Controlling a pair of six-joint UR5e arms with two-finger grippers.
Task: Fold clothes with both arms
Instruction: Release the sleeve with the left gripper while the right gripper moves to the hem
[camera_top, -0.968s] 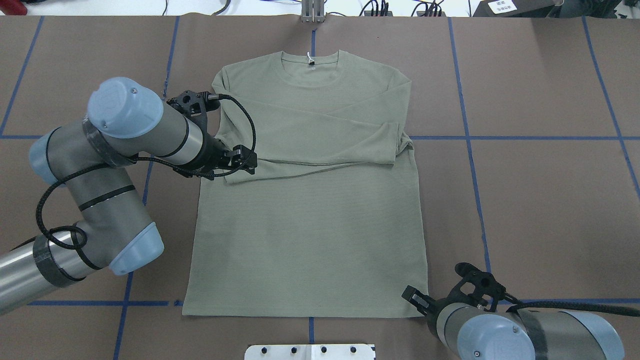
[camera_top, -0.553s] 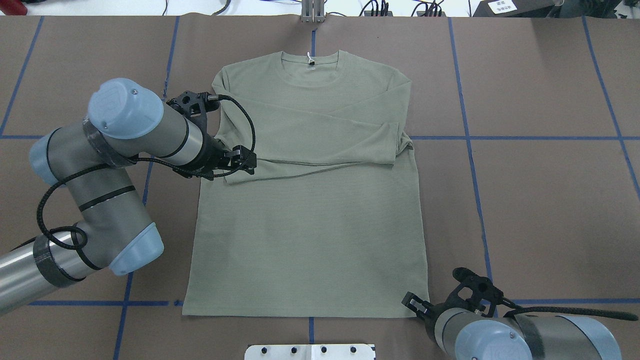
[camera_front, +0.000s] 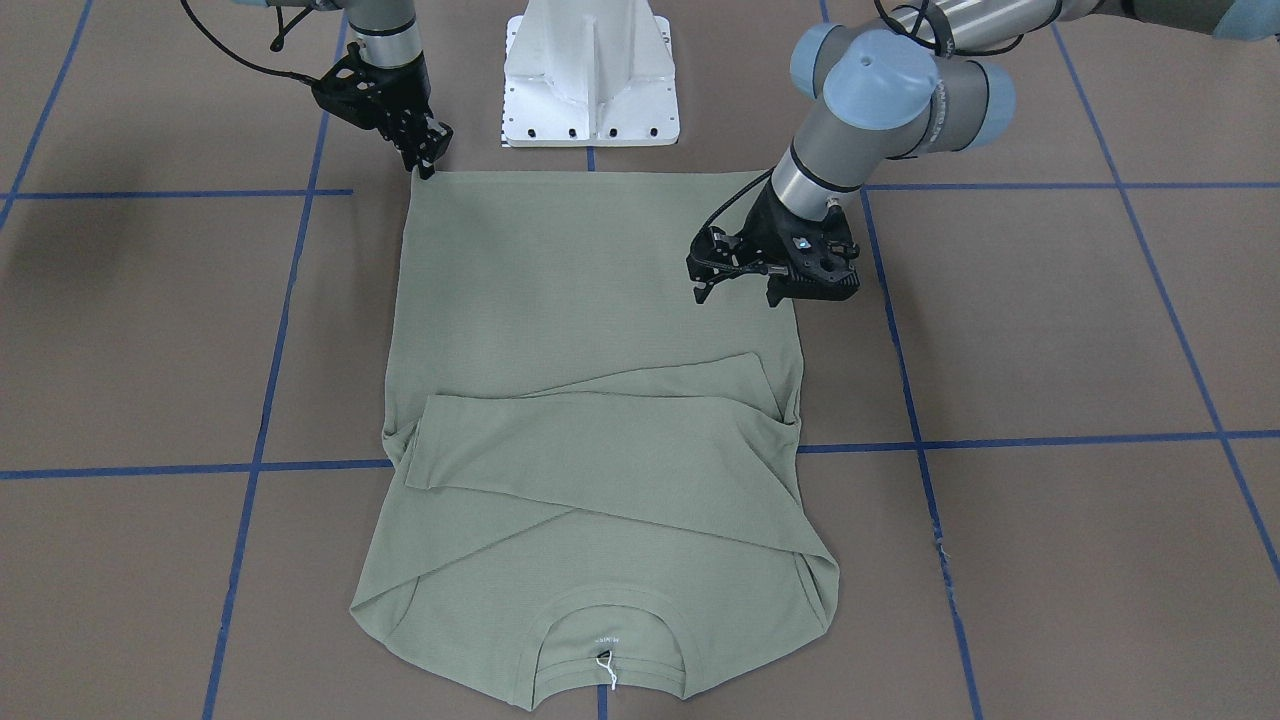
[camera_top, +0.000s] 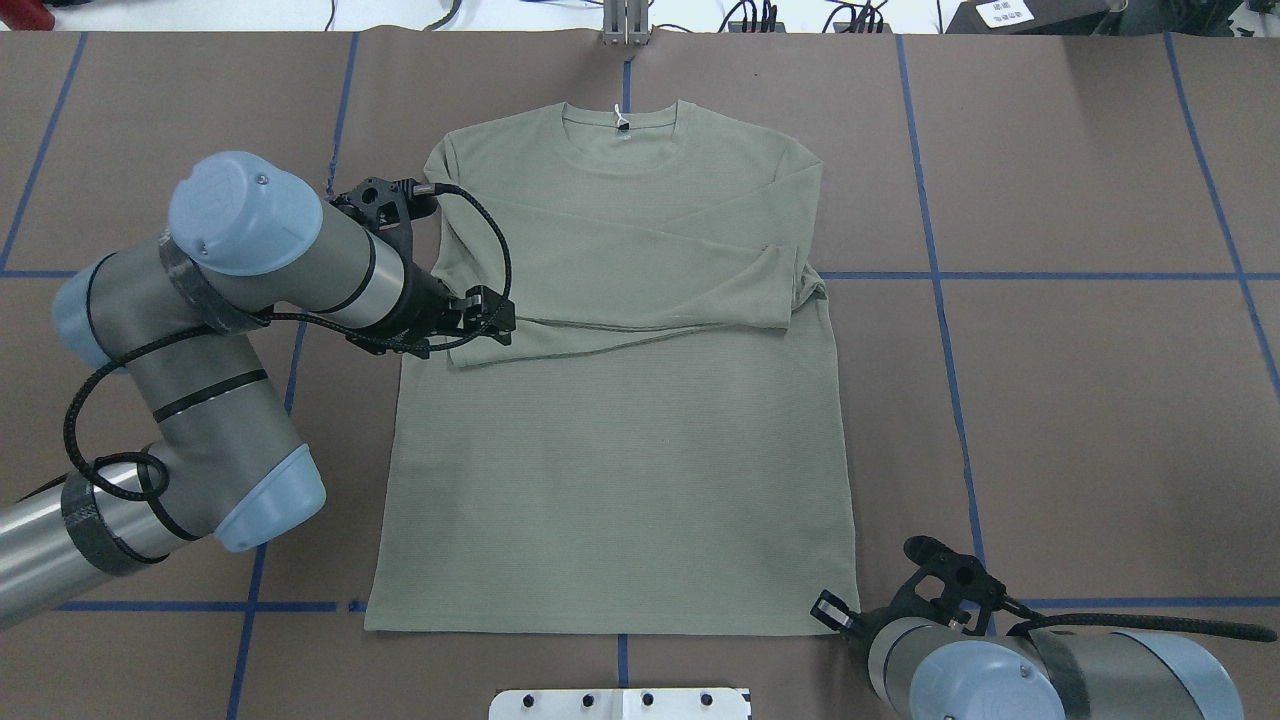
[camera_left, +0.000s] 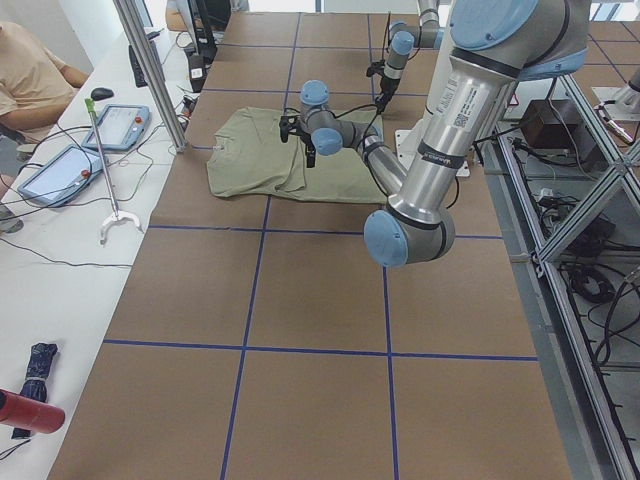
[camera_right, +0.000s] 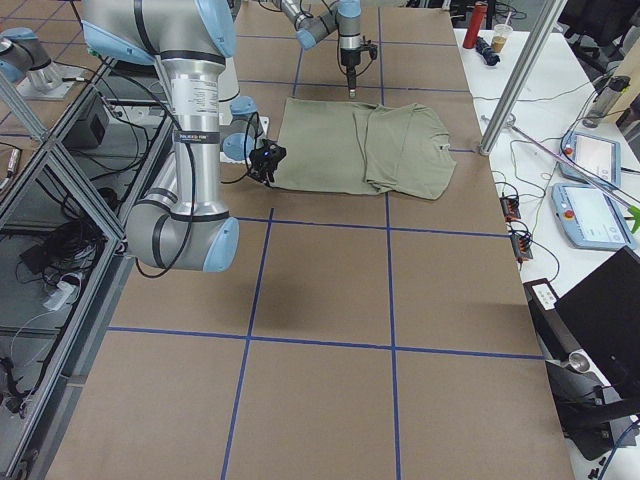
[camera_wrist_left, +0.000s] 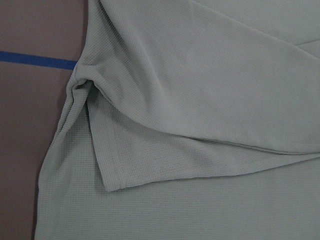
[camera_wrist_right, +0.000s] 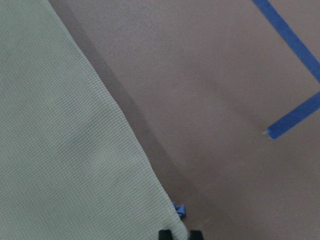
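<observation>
shirt (camera_top: 620, 450): flat on the table (camera_top: 1080, 400), collar away from the robot, sleeves (camera_top: 650, 290) already crossed over the chest.
left gripper (camera_front: 738, 288): fingers spread, hovering over the shirt's side edge, likely lining up a grab.
right gripper (camera_top: 835, 612): down at the hem corner, ready to lift; its fingers are slightly open; can't tell if they're moving.

A brown paper-covered table (camera_top: 1100, 400) gridded with blue tape lines (camera_top: 1100, 275) adjoins a white side bench (camera_left: 40, 300) bearing grey touchscreen pendants (camera_left: 122, 127).

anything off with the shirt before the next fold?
Minor only. The shirt lies flat, but its side edges are bunched: one pucker beside the upper cuff, and a second pucker in the left wrist view. The folded sleeves run slanted, not square. No damage visible.
</observation>
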